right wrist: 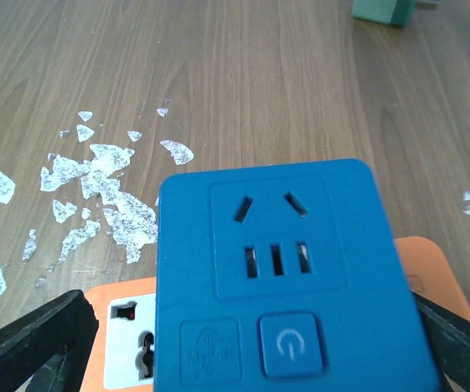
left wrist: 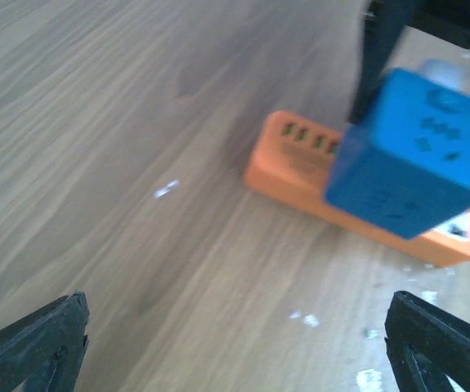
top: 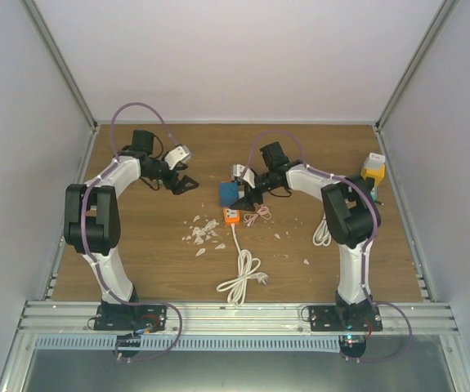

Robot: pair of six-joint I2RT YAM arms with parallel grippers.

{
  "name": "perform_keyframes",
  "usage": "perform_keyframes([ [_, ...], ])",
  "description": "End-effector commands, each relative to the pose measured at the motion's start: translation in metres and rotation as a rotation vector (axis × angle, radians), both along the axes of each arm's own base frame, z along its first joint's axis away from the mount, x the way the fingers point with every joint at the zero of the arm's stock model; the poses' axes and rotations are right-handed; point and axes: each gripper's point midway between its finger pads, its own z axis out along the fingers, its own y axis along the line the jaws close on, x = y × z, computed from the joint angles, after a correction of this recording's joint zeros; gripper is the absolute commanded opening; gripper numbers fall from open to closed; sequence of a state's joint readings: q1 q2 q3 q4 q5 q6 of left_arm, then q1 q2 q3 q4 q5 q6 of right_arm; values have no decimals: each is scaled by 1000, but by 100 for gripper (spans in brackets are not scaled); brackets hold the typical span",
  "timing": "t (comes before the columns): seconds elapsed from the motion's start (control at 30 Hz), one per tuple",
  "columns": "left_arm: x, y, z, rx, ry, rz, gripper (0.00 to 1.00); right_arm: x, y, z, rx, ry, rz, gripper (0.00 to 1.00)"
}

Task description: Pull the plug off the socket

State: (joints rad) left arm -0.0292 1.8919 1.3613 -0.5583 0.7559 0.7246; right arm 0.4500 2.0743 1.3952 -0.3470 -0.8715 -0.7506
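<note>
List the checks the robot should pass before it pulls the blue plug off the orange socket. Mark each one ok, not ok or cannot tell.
1. Right gripper straddles the blue plug: ok.
2. Right gripper closed on the plug: not ok; a gap shows between one finger and the plug.
3. Left gripper holds down the orange socket: not ok; it is open over bare table, short of the socket.
4. Plug fully seated in the socket: cannot tell; it looks tilted in the left wrist view.
5. White cord away from both grippers: ok.
</note>
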Motion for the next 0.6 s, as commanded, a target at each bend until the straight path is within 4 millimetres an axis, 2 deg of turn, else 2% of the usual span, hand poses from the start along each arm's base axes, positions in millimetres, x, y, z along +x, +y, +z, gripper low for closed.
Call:
perform_keyframes([
  [0.0, -26, -43, 35, -87, -177, -216, 99, -2, -19, 24, 1, -40, 6, 94],
  [0.2, -47, -78, 32, -106, -220, -373, 99, 3, -49, 11, -36, -9, -5, 85],
  [0.33, -52, -97, 25, -96, -226, -433, 99, 1, -54, 5, -51, 3, -4, 78],
  [0.57, -51, -119, 12, -65, -253, -461, 99, 0, -55, -4, -62, 11, -6, 76],
])
